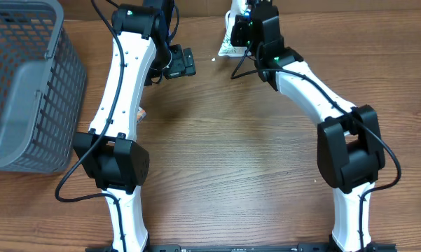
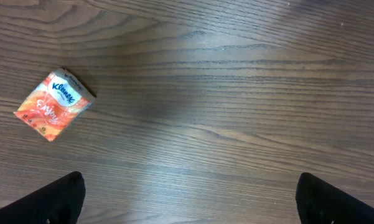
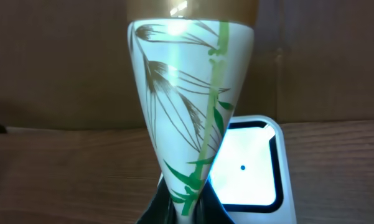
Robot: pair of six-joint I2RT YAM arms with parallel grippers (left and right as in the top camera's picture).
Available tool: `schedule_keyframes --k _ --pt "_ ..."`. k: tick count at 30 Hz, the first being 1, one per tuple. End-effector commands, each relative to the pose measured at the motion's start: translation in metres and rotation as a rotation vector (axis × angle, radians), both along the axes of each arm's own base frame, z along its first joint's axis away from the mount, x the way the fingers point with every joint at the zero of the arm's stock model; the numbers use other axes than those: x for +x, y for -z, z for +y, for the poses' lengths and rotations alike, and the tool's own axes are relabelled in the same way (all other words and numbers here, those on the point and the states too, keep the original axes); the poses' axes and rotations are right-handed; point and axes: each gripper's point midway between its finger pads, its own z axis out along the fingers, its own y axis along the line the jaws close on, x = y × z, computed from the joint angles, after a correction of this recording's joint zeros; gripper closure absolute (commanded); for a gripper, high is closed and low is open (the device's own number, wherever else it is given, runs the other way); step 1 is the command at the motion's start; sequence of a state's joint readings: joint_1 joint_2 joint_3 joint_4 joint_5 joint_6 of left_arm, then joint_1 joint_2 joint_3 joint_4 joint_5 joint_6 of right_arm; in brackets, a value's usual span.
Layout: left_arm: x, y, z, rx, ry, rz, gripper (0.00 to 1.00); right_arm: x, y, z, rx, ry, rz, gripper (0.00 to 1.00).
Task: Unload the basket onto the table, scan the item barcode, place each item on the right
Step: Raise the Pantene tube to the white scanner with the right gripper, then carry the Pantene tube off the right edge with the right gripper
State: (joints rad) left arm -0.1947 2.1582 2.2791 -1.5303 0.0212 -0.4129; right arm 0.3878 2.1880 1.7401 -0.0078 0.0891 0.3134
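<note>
My right gripper (image 3: 185, 210) is shut on the narrow bottom end of the item, a white packet (image 3: 187, 93) printed with green and brown bamboo. The packet fans out upward and hangs in front of a white scanner (image 3: 252, 168) whose window glows bright. In the overhead view the right gripper (image 1: 242, 33) holds the packet (image 1: 228, 43) at the table's far edge; no barcode shows. My left gripper (image 2: 190, 199) is open above bare wood, and it (image 1: 180, 63) sits left of the packet in the overhead view.
An orange Kleenex tissue pack (image 2: 54, 104) lies flat on the wood, left of my left gripper. A grey mesh basket (image 1: 24, 84) stands at the table's left side. A black cable (image 1: 242, 66) runs by the right arm.
</note>
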Motion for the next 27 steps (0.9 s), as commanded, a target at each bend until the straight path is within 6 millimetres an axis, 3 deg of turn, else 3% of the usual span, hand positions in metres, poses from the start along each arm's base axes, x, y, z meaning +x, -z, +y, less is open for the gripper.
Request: schedule_keyframes --k 1,16,20,23,27 --pt "0.002 0.001 -0.002 0.007 -0.004 -0.004 0.00 0.009 -0.032 -0.013 0.004 0.089 -0.086 0.96" --pt "0.002 0.001 -0.002 0.007 -0.004 -0.004 0.00 0.013 -0.034 -0.028 -0.022 0.168 -0.098 0.96" --pt "0.002 0.001 -0.002 0.007 -0.004 -0.004 0.00 0.015 -0.047 -0.050 -0.038 0.252 -0.124 0.96" --pt "0.002 0.001 -0.002 0.007 -0.004 -0.004 0.00 0.014 -0.069 -0.076 -0.037 0.309 -0.147 0.96" --pt "0.002 0.001 -0.002 0.007 -0.004 -0.004 0.00 0.010 -0.102 -0.129 -0.034 0.389 -0.165 0.96"
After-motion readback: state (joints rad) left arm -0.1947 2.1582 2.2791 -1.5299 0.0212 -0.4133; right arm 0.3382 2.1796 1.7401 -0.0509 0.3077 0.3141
